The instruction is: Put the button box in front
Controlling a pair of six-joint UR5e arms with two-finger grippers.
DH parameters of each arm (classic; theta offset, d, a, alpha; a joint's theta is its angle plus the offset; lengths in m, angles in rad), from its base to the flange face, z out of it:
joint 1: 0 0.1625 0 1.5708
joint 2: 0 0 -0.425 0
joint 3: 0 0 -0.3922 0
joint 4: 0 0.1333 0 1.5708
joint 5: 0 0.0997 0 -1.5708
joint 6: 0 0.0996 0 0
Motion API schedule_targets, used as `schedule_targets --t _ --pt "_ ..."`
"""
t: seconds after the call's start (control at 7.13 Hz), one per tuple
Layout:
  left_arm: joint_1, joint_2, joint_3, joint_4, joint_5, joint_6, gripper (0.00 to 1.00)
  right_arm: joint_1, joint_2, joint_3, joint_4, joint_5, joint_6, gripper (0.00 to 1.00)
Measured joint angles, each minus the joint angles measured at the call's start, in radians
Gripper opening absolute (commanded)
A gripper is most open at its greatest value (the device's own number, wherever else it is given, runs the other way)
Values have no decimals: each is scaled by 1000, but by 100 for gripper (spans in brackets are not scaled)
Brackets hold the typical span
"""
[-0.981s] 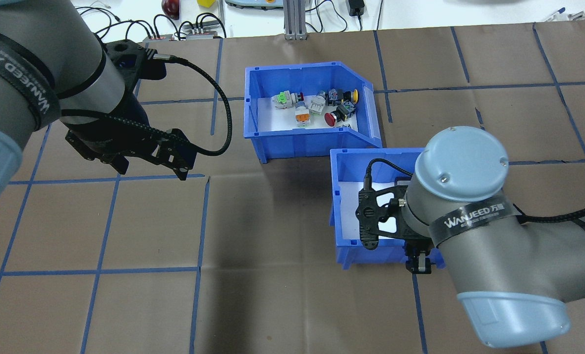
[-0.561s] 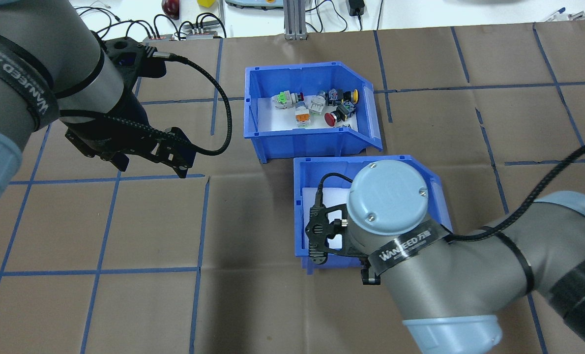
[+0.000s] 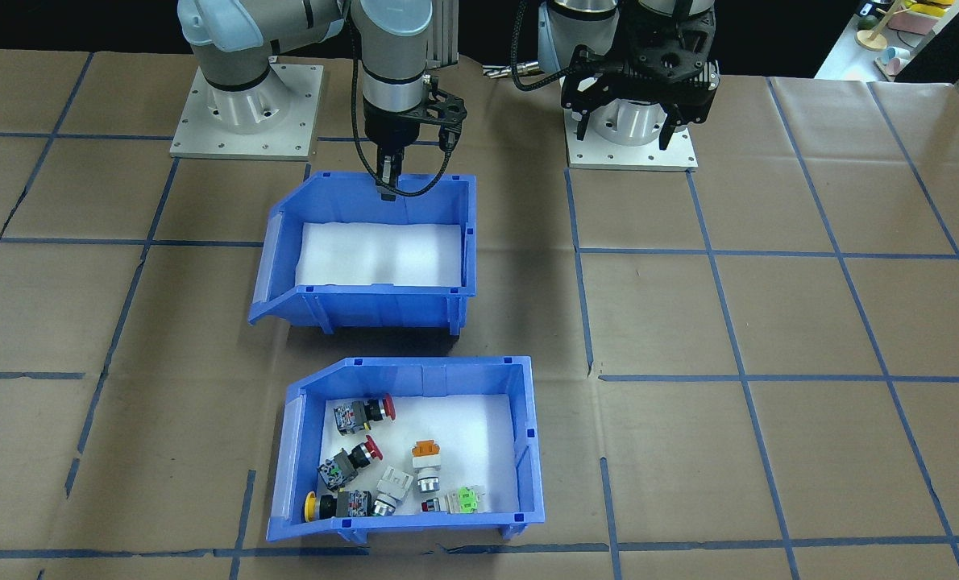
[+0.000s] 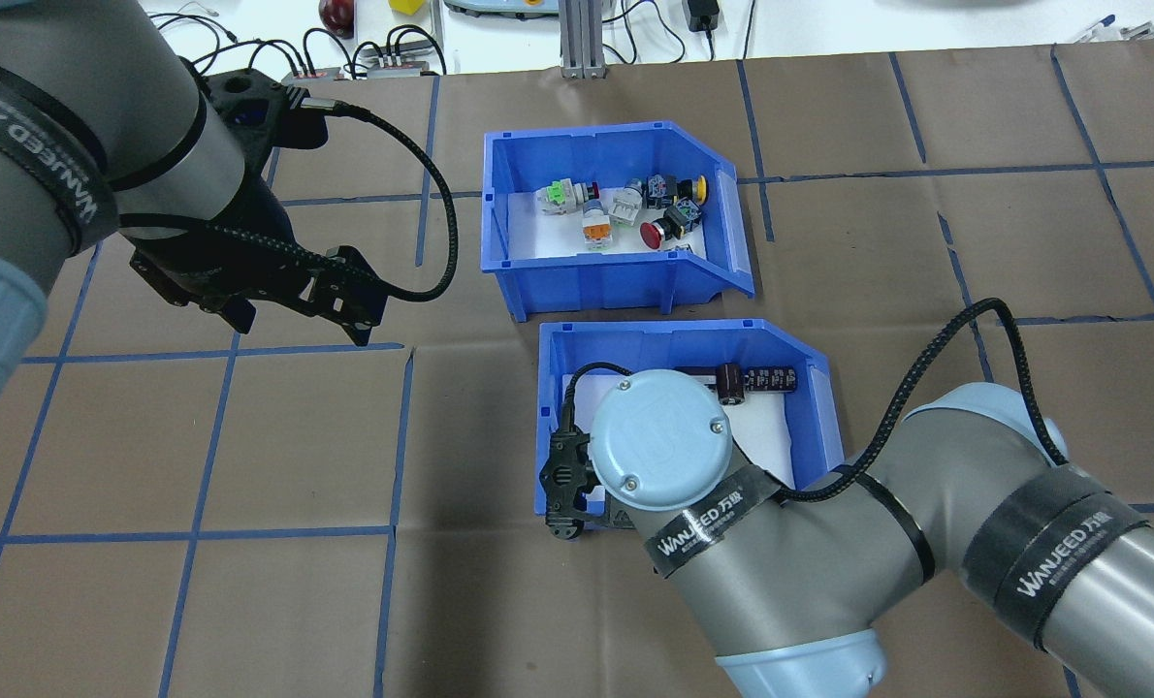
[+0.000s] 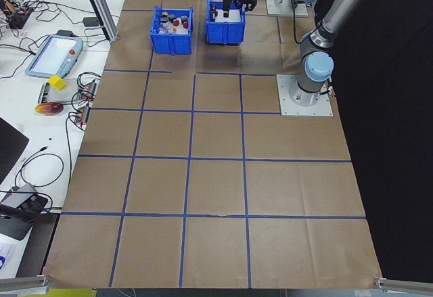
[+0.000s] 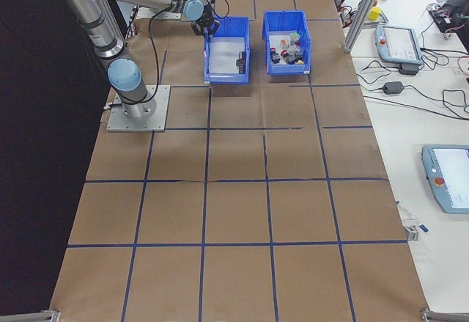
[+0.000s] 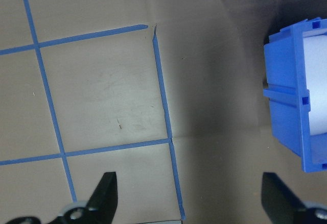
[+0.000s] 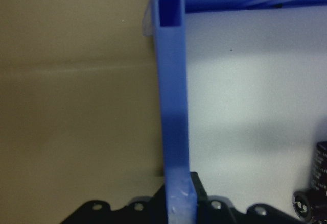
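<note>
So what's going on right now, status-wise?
Right hand clamped on the second blue bin's wall. Left hand open, idle. Button box untouched, behind that bin.

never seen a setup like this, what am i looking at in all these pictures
Two robot arms stand at a table covered in brown paper with blue tape lines. Each arm ends in a two-finger gripper. Four pictures come from fixed cameras: one above and behind the robot, one facing it, one at each table end. The two close-ups come from cameras on the wrists.

On the table are two blue bins. The button box holds coloured push buttons. The other bin holds a few dark cylinders.

The right gripper is shut on the near wall of the other bin; its wrist view shows that wall between the fingers. The left gripper hangs open over bare paper, holding nothing.
</note>
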Motion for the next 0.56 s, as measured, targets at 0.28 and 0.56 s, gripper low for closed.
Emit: schedule_targets --t 0.28,0.56 --pt "0 0 0 0 0 1 99 42 20 -1 -2 -2 36 25" --pt "0 0 0 0 0 1 99 57 29 -2 -2 -6 43 100"
